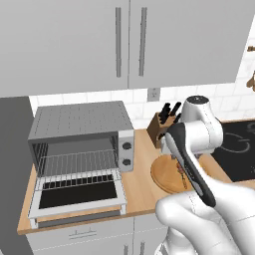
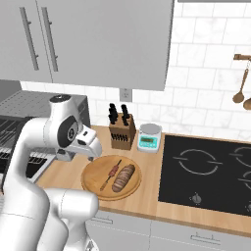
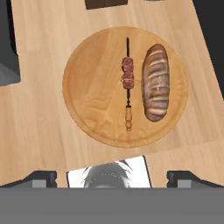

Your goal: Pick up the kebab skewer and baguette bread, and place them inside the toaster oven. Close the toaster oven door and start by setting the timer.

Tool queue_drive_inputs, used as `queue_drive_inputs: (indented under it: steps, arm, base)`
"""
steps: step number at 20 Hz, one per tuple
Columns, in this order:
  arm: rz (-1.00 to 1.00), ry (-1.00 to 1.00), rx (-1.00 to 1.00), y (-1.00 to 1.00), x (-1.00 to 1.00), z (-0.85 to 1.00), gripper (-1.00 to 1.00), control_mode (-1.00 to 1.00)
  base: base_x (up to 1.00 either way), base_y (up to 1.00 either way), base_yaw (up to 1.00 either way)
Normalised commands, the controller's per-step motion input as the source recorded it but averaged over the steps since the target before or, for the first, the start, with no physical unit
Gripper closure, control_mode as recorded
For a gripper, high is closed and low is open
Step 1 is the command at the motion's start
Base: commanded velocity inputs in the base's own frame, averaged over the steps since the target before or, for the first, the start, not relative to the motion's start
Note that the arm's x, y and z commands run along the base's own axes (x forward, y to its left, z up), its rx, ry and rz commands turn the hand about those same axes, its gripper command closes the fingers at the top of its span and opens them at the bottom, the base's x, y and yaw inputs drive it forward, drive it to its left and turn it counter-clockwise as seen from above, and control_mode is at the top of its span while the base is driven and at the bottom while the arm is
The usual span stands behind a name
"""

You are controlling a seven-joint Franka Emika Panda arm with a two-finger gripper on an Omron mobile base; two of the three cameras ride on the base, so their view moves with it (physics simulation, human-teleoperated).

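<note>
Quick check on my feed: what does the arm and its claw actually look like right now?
The arm is built of glossy white rounded segments with dark grey joint rings and a dark cap on the top joint. In the left base view, a black strip runs along one white link. The claw ends in two small dark, blocky finger tips. No cables or markings are visible.

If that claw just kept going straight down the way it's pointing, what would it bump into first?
Probably the round wooden board. The open gripper points down at it, and the kebab skewer and baguette bread lie a little ahead of its line. Depth is unclear, so it might clip the skewer's handle end instead.
</note>
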Motion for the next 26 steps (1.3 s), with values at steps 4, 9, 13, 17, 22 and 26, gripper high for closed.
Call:
queue_drive_inputs:
  steps: [4,9,13,17,22,26]
  arm:
    - [0.0,0.11,0.0,-0.37,0.46,-0.05,-1.0,-1.0]
    - [0.0,0.03,0.0,-0.53,0.33,-0.32,-1.0,-1.0]
    - [0.0,0.0,0.0,-0.56,0.44,-0.47,-1.0,-1.0]
    - [0.0,0.0,0.0,-0.55,0.33,-0.61,-1.0,-1.0]
    - [0.0,0.0,0.0,-0.21,0.25,-0.65,-1.0,-1.0]
    - [0.0,0.0,0.0,-0.03,0.01,-0.51,-1.0,-1.0]
  base:
    - [0.0,0.0,0.0]
    - [0.0,0.0,0.0]
    - [0.0,0.0,0.0]
    - [0.0,0.0,0.0]
    - [0.0,0.0,0.0]
    - [0.0,0.0,0.0]
